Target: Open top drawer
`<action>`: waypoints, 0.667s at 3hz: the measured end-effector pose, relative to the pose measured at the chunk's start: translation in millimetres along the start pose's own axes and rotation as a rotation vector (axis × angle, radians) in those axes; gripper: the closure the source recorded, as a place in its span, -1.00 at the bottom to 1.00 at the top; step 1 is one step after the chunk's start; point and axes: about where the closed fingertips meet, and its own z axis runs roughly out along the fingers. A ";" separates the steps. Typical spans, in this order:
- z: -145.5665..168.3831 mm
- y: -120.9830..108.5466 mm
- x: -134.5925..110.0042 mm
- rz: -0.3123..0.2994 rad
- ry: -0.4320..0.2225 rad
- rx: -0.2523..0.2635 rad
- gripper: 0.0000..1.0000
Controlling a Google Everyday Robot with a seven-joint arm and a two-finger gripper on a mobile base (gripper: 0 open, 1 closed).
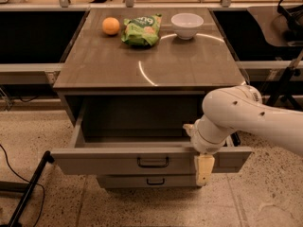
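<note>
The top drawer point(109, 161) is pulled well out of the grey-brown cabinet; its inside looks empty. Its flat front carries a small black bar handle point(153, 162) at the centre. My gripper point(202, 167) hangs over the right part of the drawer front, to the right of the handle, with one pale finger point(204, 169) lying against the front. The white arm point(246, 117) comes in from the right and hides the drawer's right inner corner. A narrower drawer front point(147, 181) shows just below.
On the cabinet top point(147, 65) at the back lie an orange point(111, 26), a green snack bag point(141, 30) and a white bowl point(187, 25). A black pole point(28, 190) leans on the floor at lower left. Dark shelving flanks the cabinet.
</note>
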 end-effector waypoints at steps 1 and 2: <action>-0.1 0.0 0.0 0.000 0.000 0.000 -1.00; -18.0 -3.1 2.9 -0.031 -0.037 0.004 -1.00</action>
